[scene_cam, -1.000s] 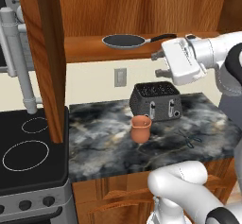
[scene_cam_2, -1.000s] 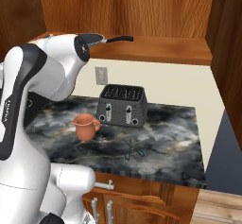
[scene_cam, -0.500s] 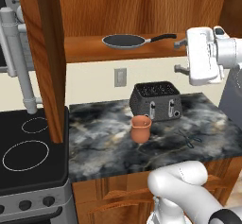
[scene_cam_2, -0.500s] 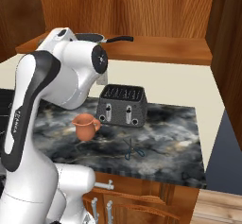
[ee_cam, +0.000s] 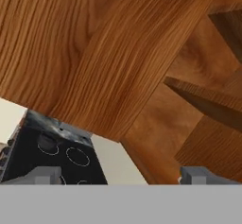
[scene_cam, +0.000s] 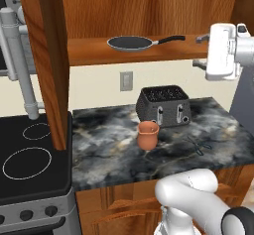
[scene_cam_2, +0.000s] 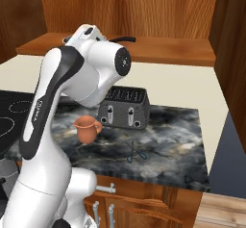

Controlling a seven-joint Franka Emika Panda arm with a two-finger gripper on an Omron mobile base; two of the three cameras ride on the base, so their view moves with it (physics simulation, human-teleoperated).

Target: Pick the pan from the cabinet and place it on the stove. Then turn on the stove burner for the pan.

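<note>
Left base view: the pan [scene_cam: 130, 43] sits on the open cabinet [scene_cam: 144, 50] shelf, its handle pointing toward the gripper [scene_cam: 201, 51] at shelf height.

Jaws stand wide apart and hold nothing, still well short of the pan's handle. Below on the marbled desk [scene_cam: 109, 145] stand a dark toaster [scene_cam: 163, 106] and a terracotta cup [scene_cam: 148, 134], with scissors [scene_cam: 198, 145] lying nearby. The stove [scene_cam: 30, 179] lies left of the desk, its large white-ringed stove burner [scene_cam: 27, 162] bare.
</note>
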